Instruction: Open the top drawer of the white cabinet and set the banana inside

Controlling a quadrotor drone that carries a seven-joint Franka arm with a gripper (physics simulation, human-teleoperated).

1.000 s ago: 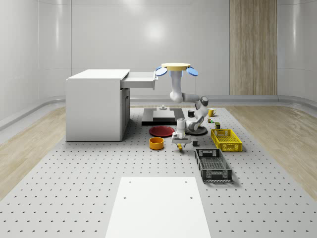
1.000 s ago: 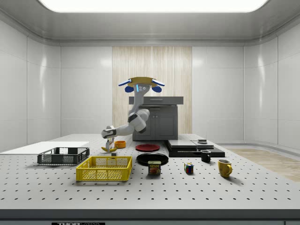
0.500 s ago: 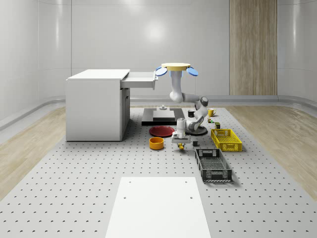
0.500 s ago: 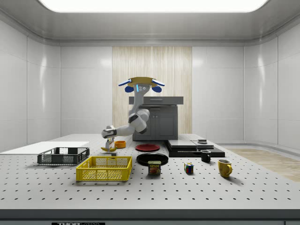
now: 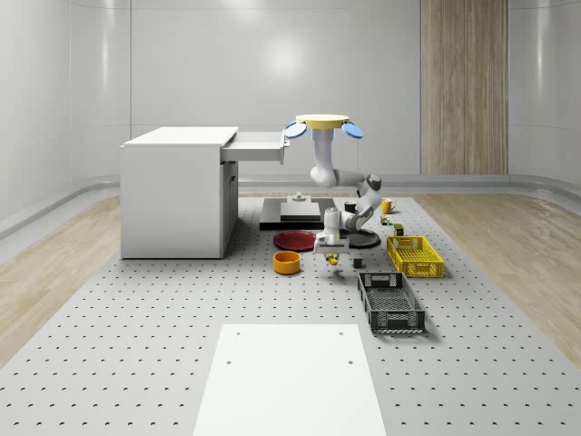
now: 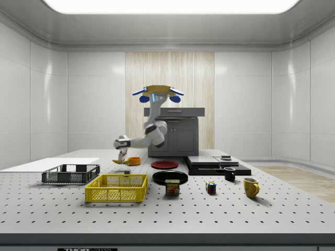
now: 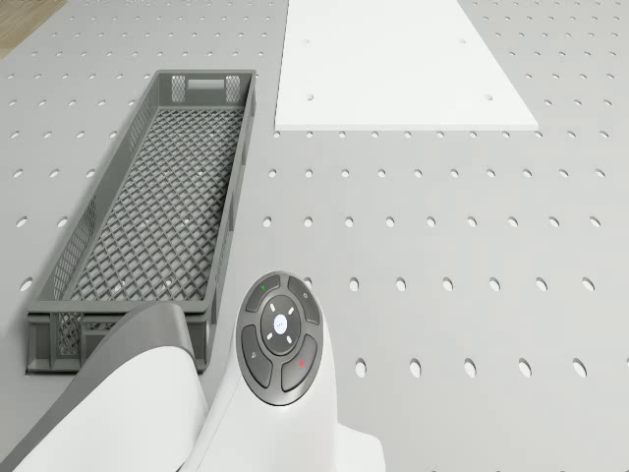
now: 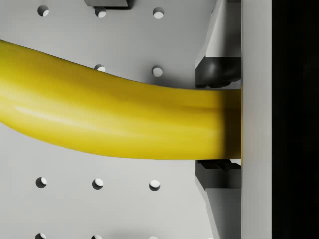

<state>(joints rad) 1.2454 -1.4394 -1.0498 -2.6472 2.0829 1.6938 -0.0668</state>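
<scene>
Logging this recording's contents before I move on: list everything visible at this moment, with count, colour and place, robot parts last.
White cabinet: one, on the whole-scene view's left; top drawer pulled open.
Yellow banana: one, clamped in the gripper, off the table.
Perforated grey table: one, under everything.
White flat panel: one, on the near table.
Grey mesh crate: one, near the yellow mesh crate.
Orange bowl: one, beside the red plate.
Black plate: one, behind the small tin can.
Multicoloured cube: one.
Black mug, yellow mug: one each, on the side view's right.
Black flat platform: one, beside the cabinet.
Drone: hovers over the table.
Gripper: above the table beside the orange bowl.
</scene>
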